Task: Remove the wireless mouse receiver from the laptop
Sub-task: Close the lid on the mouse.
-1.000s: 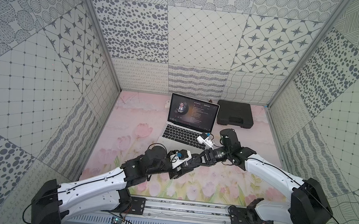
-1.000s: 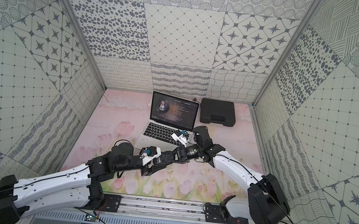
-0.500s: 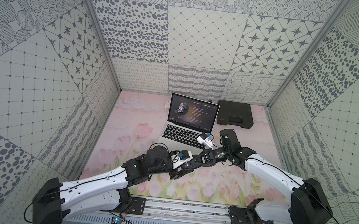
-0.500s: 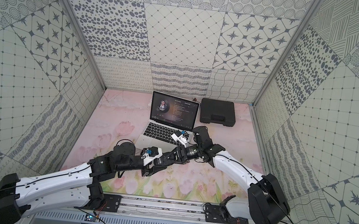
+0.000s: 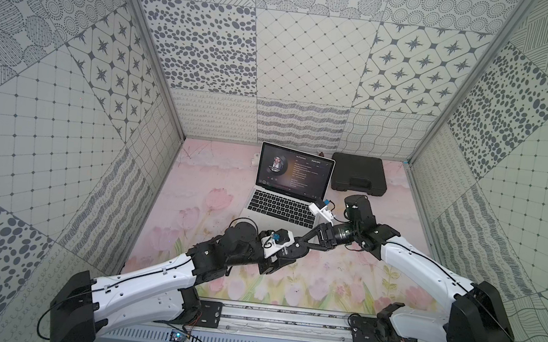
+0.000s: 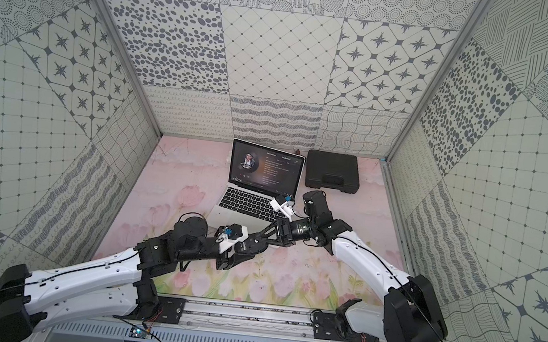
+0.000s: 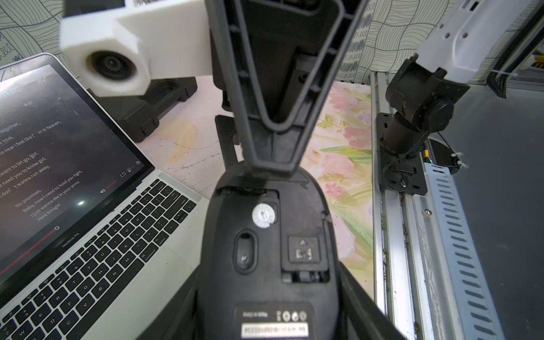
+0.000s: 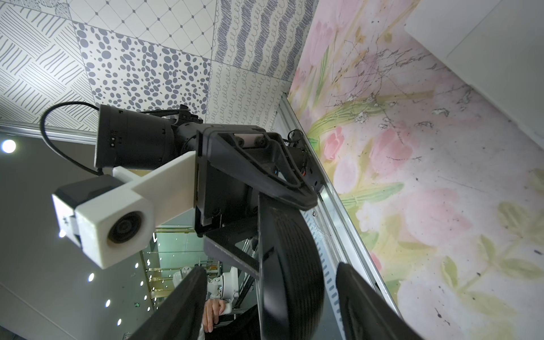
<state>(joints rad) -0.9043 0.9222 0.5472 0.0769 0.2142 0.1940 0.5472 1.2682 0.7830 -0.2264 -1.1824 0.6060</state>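
Observation:
The silver laptop stands open at mid-table with its screen lit. In front of it my left gripper is shut on a black mouse, underside facing the wrist camera. My right gripper meets it from the right, open. The mouse's ribbed end sits between its fingers with a gap on each side. I cannot make out the wireless mouse receiver in any view.
A black plastic case lies behind and to the right of the laptop. The arms' mounting rail runs along the front edge. Patterned walls close in the floral mat on three sides.
My right gripper's jaws have widened around the end of the mouse. Both arms have stayed nearly where they were, and the left grip on the mouse is unchanged.

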